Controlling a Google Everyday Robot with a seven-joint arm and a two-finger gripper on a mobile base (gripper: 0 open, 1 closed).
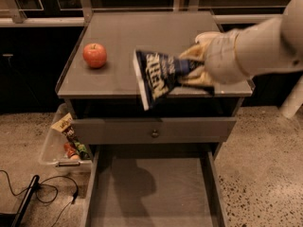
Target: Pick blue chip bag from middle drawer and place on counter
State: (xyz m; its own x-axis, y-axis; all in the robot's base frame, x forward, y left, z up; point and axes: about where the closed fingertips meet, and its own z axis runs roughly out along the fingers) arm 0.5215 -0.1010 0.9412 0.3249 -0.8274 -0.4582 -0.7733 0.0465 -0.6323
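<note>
My gripper [193, 68] comes in from the right and is shut on the blue chip bag [158, 74], holding it by its right end. The bag hangs in the air over the front edge of the counter [142, 34], its wide end pointing left and down. The middle drawer [151, 193] stands pulled open below, its grey floor bare, with the bag's shadow on it.
A red apple [94, 55] sits on the counter's left side. A closed drawer front with a round knob [155, 133] is under the counter top. A clear plastic bin [64, 143] with snack packets stands on the floor at the left. A black cable [42, 195] lies nearby.
</note>
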